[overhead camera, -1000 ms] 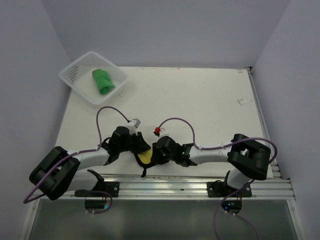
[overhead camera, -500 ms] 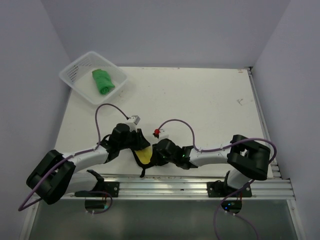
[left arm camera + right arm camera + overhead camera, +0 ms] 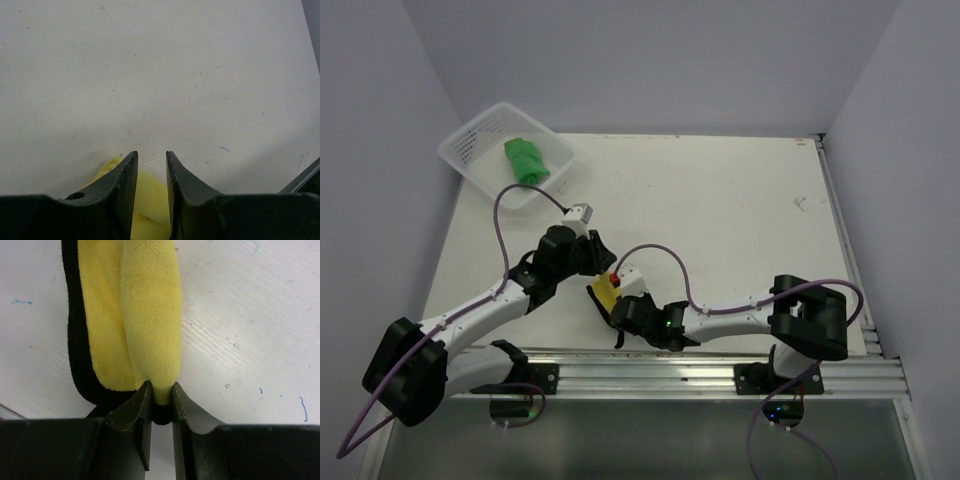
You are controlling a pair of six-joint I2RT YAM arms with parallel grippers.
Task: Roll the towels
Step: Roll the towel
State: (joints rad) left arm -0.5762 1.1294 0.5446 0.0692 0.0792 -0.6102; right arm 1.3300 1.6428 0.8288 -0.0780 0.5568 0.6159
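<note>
The jaws of the right gripper (image 3: 160, 390) are pinched shut on the near end of the soft yellow towel with a black reverse face (image 3: 150, 310). We judge this anchors the raised fold so the roll cannot spring loose. Ahead of these jaws the cloth runs as a doubled yellow ridge, black edging on its left, lying on the white table (image 3: 240, 315). The jaws of the left gripper (image 3: 151, 156) stand a narrow slot apart, gripping nothing. Yellow cloth shows beneath their roots and bare table beyond their tips, so it looks poised to tuck. Well away from both, the bright green rolled towel (image 3: 525, 161) rests inside the white plastic mesh basket (image 3: 470, 150), seemingly finished.
</note>
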